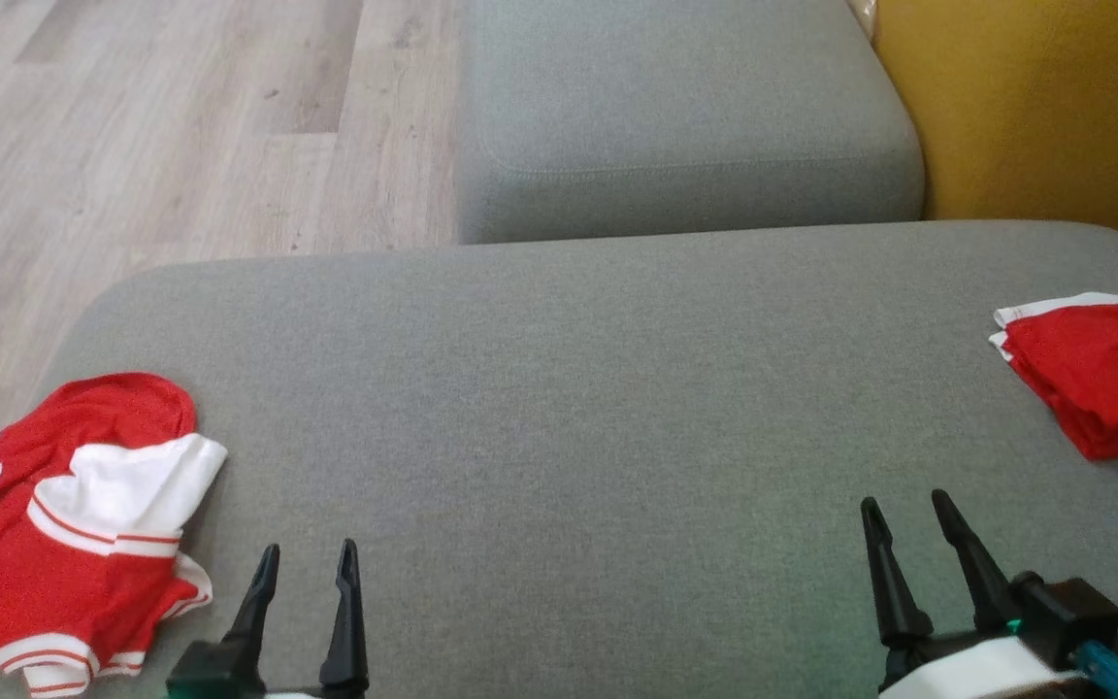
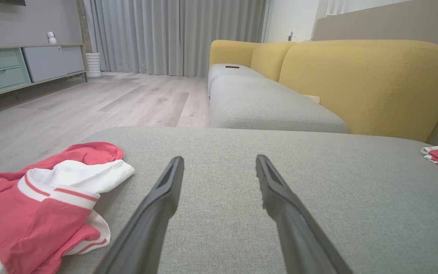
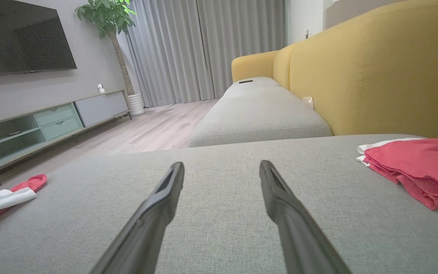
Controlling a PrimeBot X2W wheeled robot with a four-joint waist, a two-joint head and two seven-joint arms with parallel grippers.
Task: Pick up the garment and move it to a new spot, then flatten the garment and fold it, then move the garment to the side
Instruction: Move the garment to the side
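Both hands hang open, empty; the garment (image 1: 54,544) lies crumpled just left of the left hand (image 1: 307,561), far from the right hand (image 1: 904,505).

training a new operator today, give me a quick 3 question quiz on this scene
1. True or false: the left hand holds the jersey.
2. The folded garment lies nearest to: A) the right hand B) the left hand C) the floor
3. Fill in: both hands are ____, holding nothing.

Key: 1 false, it is apart from the jersey, above the cushion. 2 A. 3 open.
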